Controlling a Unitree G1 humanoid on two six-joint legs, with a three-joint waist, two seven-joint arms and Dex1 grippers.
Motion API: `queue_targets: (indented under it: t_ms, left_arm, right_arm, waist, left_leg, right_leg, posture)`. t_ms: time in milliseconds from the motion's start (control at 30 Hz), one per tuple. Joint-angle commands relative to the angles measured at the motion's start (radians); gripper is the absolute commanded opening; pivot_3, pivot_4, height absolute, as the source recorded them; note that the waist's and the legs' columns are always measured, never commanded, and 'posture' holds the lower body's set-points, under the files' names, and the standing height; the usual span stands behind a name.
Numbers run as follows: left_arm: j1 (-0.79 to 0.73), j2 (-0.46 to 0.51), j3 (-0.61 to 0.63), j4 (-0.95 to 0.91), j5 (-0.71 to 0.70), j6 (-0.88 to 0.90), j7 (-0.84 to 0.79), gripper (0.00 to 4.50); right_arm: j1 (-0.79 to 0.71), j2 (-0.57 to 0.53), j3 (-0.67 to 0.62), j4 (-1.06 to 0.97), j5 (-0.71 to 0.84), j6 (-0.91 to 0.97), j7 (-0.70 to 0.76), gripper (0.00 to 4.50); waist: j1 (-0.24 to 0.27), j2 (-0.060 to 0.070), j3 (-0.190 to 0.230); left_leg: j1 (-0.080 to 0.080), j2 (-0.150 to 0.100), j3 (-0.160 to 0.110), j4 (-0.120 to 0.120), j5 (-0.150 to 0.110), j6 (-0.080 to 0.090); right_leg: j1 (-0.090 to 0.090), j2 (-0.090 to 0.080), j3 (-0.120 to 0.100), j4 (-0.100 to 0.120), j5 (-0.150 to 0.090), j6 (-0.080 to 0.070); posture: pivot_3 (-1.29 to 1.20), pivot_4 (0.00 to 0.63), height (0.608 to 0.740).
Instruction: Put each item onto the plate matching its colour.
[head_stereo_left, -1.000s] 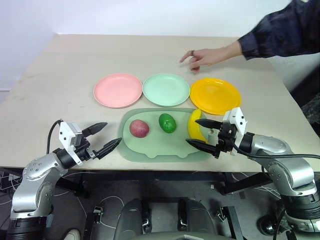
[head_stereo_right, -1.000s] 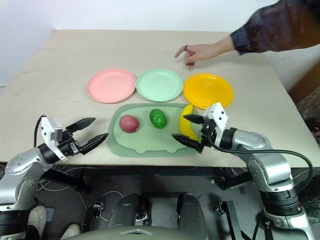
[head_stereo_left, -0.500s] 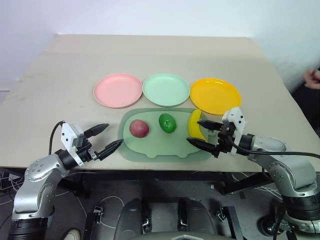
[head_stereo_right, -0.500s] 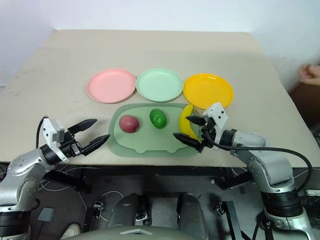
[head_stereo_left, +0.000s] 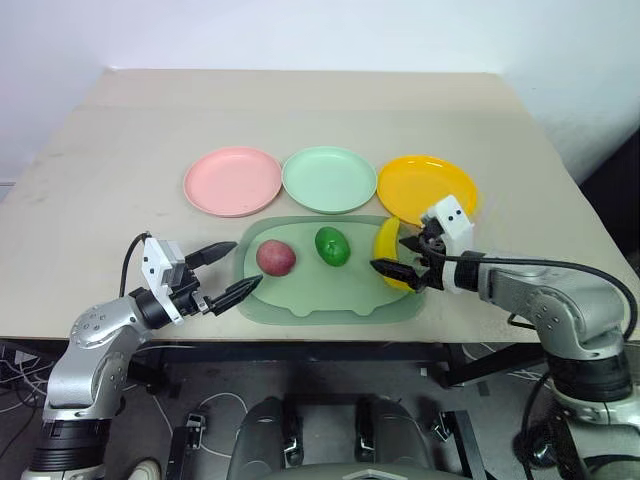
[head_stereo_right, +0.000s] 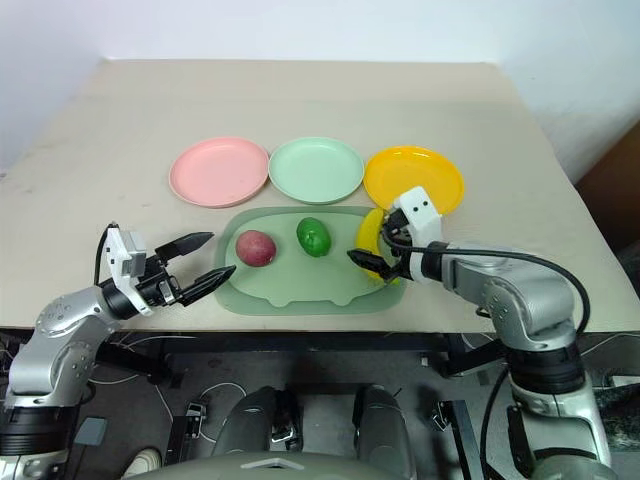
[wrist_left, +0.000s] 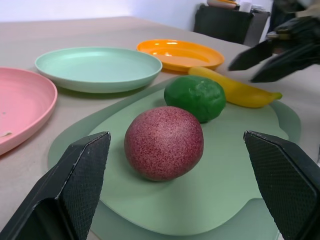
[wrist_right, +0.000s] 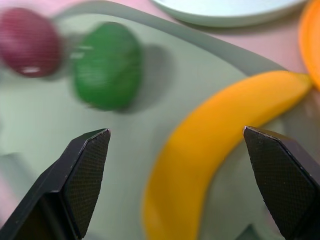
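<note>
plain beige counter (head_stereo_left: 120, 180) against a white wall. three round plates sit in a row across the middle of it: pink plate (head_stereo_left: 233, 181) toward the left edge, mint green plate (head_stereo_left: 329, 179) in the centre, orange-yellow plate (head_stereo_left: 427, 190) toward the right edge, rims nearly touching.

just in front of them, close to the near edge, lies a pale green mat (head_stereo_left: 330, 290) with rounded corners, and all three toy foods are on it: dark red lump (head_stereo_left: 276, 257) on the left, green fruit (head_stereo_left: 332, 246) in the middle, yellow banana (head_stereo_left: 389, 253) on the right end, curving up toward the orange-yellow plate.

left claw (head_stereo_left: 224, 272) hovers by the mat's left end near the front edge, fingers wide apart, holding nothing, aimed at the red lump. right claw (head_stereo_left: 404, 257) hangs right over the banana, tilted down, fingers spread on either side of it in the right wrist view, not gripping it.
</note>
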Motion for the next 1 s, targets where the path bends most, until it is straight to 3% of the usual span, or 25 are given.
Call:
queue_targets:
  t_ms: [33, 167, 267, 500, 800, 867, 1000]
  left_arm:
    - [-0.005, 0.003, 0.003, -0.026, 0.002, -0.003, 0.004, 4.48]
    - [-0.004, 0.004, 0.006, -0.031, -0.003, 0.002, 0.005, 4.48]
    - [-0.005, 0.005, 0.009, -0.027, -0.003, 0.001, 0.005, 4.50]
    - [-0.013, 0.003, 0.008, -0.012, 0.003, -0.007, 0.003, 4.50]
    - [-0.021, 0.000, 0.002, 0.010, 0.007, -0.018, -0.008, 4.50]
    - [-0.025, -0.002, -0.001, 0.014, 0.009, -0.021, -0.008, 4.50]
    - [-0.028, -0.012, -0.007, 0.015, 0.014, -0.027, -0.003, 4.50]
  right_arm:
    - [-0.040, 0.016, 0.006, 0.004, -0.013, 0.039, -0.026, 4.50]
    - [-0.080, 0.036, 0.072, 0.073, -0.074, 0.074, -0.068, 4.50]
    - [-0.103, 0.044, 0.079, 0.119, -0.102, 0.103, -0.087, 3.94]
    - [-0.132, 0.029, 0.032, 0.088, -0.062, 0.213, -0.046, 1.71]
    - [-0.237, 0.016, -0.176, 0.026, 0.060, 0.303, 0.040, 1.71]
    - [-0.271, 0.019, -0.168, 0.078, 0.032, 0.260, 0.028, 1.71]
    - [-0.334, 0.001, -0.012, 0.312, -0.125, 0.026, 0.033, 1.71]
  waist:
    - [0.002, 0.000, 0.000]
    - [-0.002, 0.000, 0.000]
    - [-0.002, 0.000, 0.000]
    - [0.000, 0.000, 0.000]
    - [-0.003, 0.000, 0.000]
    - [-0.003, 0.000, 0.000]
    - [-0.005, 0.000, 0.000]
  left_leg:
    - [0.000, 0.000, 0.000, 0.000, 0.000, 0.000]
    - [-0.001, 0.000, 0.000, 0.000, 0.000, 0.000]
    - [-0.001, 0.000, 0.001, 0.000, 0.000, 0.000]
    - [-0.001, 0.000, 0.001, 0.000, 0.000, 0.000]
    - [-0.003, 0.000, 0.001, 0.000, 0.000, 0.000]
    - [-0.003, 0.000, 0.001, 0.000, 0.000, 0.000]
    - [-0.003, 0.000, 0.002, 0.000, 0.000, 0.000]
  right_leg:
    - [0.000, 0.000, 0.000, 0.000, 0.000, 0.000]
    - [0.000, 0.000, 0.000, 0.000, 0.000, 0.000]
    - [0.000, 0.000, 0.000, 0.000, 0.000, 0.000]
    - [0.000, 0.000, 0.000, 0.000, 0.000, 0.000]
    - [0.000, 0.000, 0.000, 0.001, 0.001, 0.001]
    - [0.000, 0.001, 0.000, 0.001, 0.001, 0.000]
    - [-0.001, 0.001, 0.000, 0.001, 0.001, 0.001]
  posture:
    - [0.00, 0.150, 0.695]
    - [0.00, 0.150, 0.695]
    - [0.00, 0.150, 0.695]
    - [0.00, 0.150, 0.695]
    - [0.00, 0.150, 0.695]
    - [0.00, 0.150, 0.695]
    - [0.00, 0.150, 0.695]
